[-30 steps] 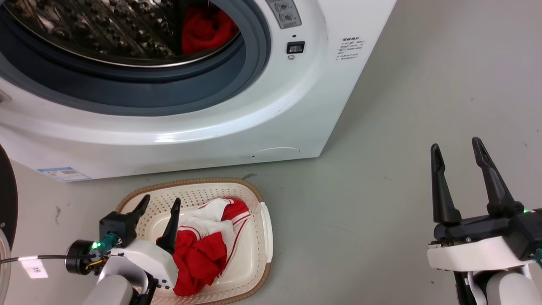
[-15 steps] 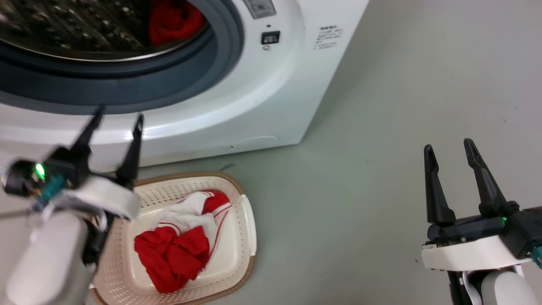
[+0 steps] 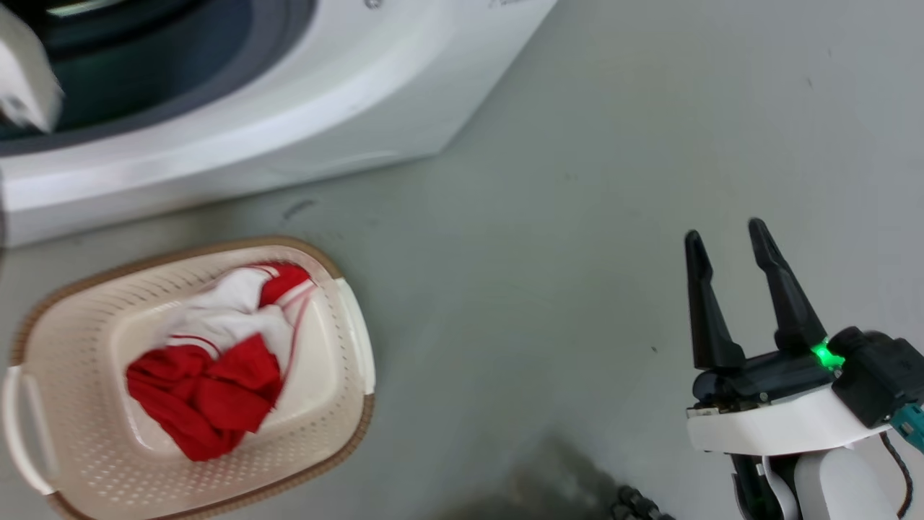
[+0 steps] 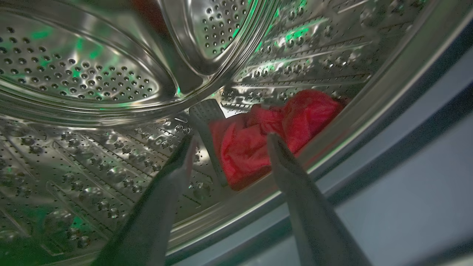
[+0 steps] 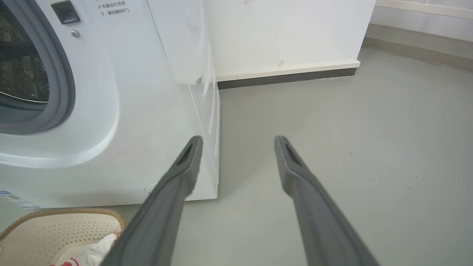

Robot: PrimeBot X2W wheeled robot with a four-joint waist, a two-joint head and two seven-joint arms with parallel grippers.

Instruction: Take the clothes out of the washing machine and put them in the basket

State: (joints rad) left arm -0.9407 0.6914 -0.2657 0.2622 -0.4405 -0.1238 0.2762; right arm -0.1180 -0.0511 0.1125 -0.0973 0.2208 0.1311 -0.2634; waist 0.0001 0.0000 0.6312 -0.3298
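The washing machine point(image 3: 303, 101) stands at the upper left with its round opening uncovered. In the left wrist view my left gripper point(image 4: 231, 137) is open at the drum's mouth, fingers pointing at a crumpled red garment point(image 4: 258, 136) that lies low in the steel drum point(image 4: 85, 74) beside a paddle. It touches nothing. The cream basket point(image 3: 354, 339) sits on the floor in front of the machine and holds red and white striped clothes point(image 3: 202, 375). My right gripper point(image 3: 724, 229) hangs open over bare floor to the right, and its own view shows it empty point(image 5: 239, 138).
Grey floor point(image 3: 548, 253) spreads to the right of the machine and basket. A white wall with a dark skirting point(image 5: 288, 75) runs behind the machine. A blurred pale part of my left arm point(image 3: 22, 79) crosses the machine's opening at the top left.
The head camera has swung, shifting the whole picture up and left. My left arm rose from over the basket to the machine's opening. The right gripper stayed open.
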